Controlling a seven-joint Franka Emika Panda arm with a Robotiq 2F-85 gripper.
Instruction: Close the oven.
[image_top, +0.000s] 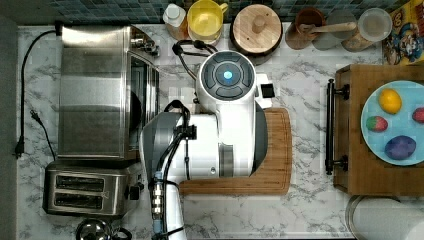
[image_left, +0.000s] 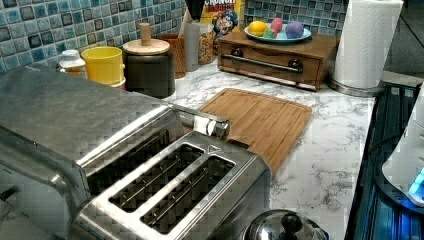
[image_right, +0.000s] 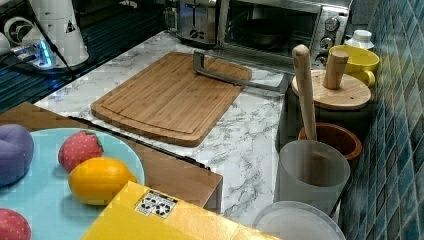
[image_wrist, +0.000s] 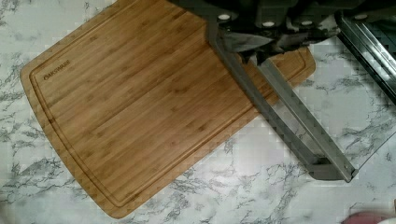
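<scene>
A: We confirm the status first. The oven (image_right: 280, 25) stands at the far end of the counter in the right view, with its door (image_right: 250, 60) folded down flat and its cavity open. The task is therefore not yet done.

B: Where is the claw?

A: In the wrist view, the claw (image_wrist: 261, 51) sits directly over the door's bar handle (image_wrist: 285, 116), near one end of it. The bar runs away from the claw across the edge of the cutting board (image_wrist: 140, 98). The door's glass lies just beyond the handle, on the oven side of the claw.

B: Do we have a grip on the handle?

A: No. The fingertips are still well above the bar. They are dark, so we do not see whether they are apart or together. The claw hovers clear of the handle, not in contact with it.

B: Which step is in hand, then?

A: We judge it to be the approach to the handle. The lift has not started, since the door lies level.

B: What does the next move call for?

A: We need the claw under or around the bar. The move then calls for an arc upward and toward the oven, following the door hinge. A straight push risks sliding off the bar.
</scene>
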